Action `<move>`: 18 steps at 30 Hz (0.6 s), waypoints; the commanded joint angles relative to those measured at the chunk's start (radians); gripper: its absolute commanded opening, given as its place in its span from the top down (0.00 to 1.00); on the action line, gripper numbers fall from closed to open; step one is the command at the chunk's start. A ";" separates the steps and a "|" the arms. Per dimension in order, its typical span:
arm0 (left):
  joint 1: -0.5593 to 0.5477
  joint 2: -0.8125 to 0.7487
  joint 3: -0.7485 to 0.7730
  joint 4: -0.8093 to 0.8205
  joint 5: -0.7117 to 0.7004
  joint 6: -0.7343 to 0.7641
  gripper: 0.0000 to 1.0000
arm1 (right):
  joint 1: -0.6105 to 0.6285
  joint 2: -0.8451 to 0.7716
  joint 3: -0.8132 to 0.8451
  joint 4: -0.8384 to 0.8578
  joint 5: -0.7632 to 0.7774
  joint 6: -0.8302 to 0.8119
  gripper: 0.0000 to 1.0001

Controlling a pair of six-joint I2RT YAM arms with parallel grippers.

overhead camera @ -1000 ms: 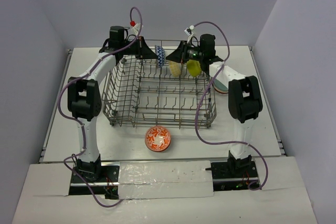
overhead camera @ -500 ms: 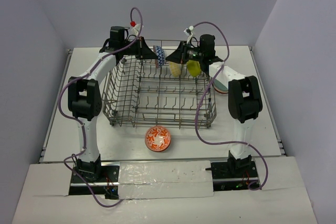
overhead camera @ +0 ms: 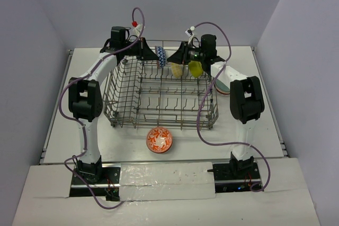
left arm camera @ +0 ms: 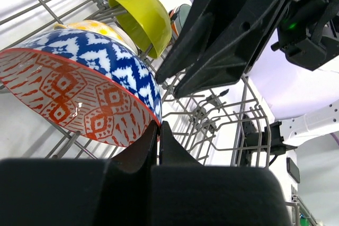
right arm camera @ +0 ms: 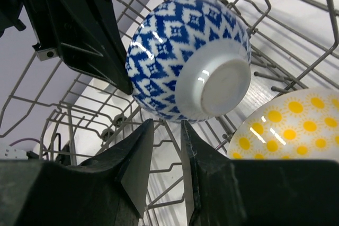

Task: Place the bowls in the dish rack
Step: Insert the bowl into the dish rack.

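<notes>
A red-white bowl sits mouth-up on the surface, between its near edge and the dish rack, not yet loaded. Like the others it looks glazed and rigid, light enough for one arm but probably slick and easily chipped. The surest hold appears to be the rim, pinched across the thin wall. Farther back, a stack of bowls waits by the rack's right wall, partly hidden by the right arm. At the rack's far side the left gripper holds the dark-blue patterned bowl by its rim, its fingers pressed together on the wall. That bowl is turned on edge, with its red-patterned inside facing the surface's left edge and its white foot ring facing the right edge. The axis through mouth and foot therefore runs nearly level along the rack's far wall; being round, the bowl has no other long axis. Whether its lower edge touches the wires cannot be told. Opposite it hangs the right gripper, fingers a narrow gap apart with nothing between them. Just beside it, a pale yellow bowl dotted with suns and a lime bowl rest tilted in the rack's far row.
</notes>
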State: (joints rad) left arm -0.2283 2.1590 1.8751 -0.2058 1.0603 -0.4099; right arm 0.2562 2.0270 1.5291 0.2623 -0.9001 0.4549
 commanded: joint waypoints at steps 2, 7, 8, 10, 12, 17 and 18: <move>-0.022 -0.001 0.041 -0.049 0.081 0.040 1.00 | 0.005 0.028 0.083 -0.011 0.021 -0.012 0.63; -0.026 0.005 0.061 -0.078 0.098 0.069 1.00 | 0.005 0.058 0.117 -0.009 0.018 0.004 0.60; -0.028 0.005 0.062 -0.086 0.099 0.072 1.00 | 0.005 0.061 0.120 -0.006 0.017 0.008 0.60; -0.028 0.005 0.067 -0.089 0.101 0.075 1.00 | 0.006 0.068 0.124 -0.006 0.021 0.010 0.59; -0.029 0.005 0.065 -0.093 0.101 0.080 1.00 | 0.005 0.070 0.128 -0.011 0.029 0.005 0.57; -0.031 -0.004 0.064 -0.104 0.101 0.091 1.00 | 0.005 0.067 0.118 -0.015 0.043 -0.007 0.55; -0.031 -0.005 0.064 -0.104 0.101 0.092 1.00 | 0.006 0.067 0.117 -0.014 0.043 -0.007 0.55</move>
State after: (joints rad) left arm -0.2325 2.1590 1.9026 -0.2752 1.1000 -0.3363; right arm 0.2573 2.0846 1.6047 0.2333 -0.8722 0.4553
